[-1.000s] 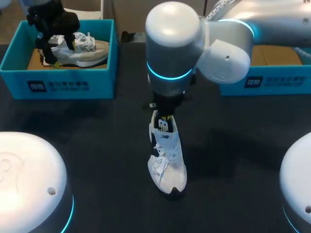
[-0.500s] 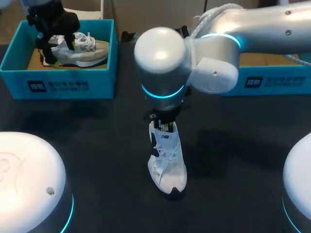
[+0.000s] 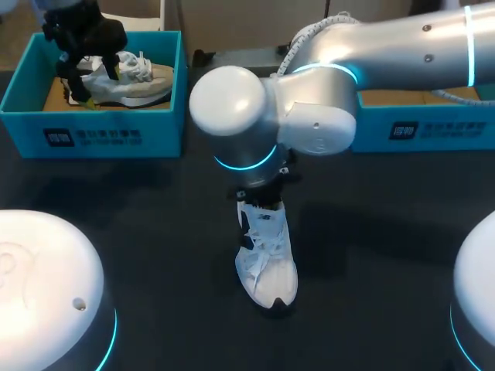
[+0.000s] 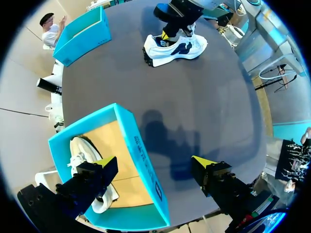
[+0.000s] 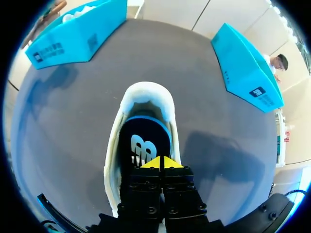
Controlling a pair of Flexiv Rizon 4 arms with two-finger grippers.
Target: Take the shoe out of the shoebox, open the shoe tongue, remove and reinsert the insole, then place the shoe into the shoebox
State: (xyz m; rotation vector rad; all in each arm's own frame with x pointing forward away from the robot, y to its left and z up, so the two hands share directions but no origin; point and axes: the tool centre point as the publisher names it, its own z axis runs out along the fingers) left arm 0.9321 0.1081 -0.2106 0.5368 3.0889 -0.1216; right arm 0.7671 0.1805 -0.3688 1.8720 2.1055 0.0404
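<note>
Mid-frame, my right gripper [image 5: 160,163], fingers together, sits over the shoe [image 3: 268,267]; my left gripper [image 4: 154,163] hangs spread over the upper-left shoebox [image 3: 108,137].

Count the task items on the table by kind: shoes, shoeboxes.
Shoes: 2, the white shoe standing outside the boxes and the second shoe inside the left shoebox.
Shoeboxes: 2, the left shoebox and the right shoebox, both teal.
Total: 4.
</note>
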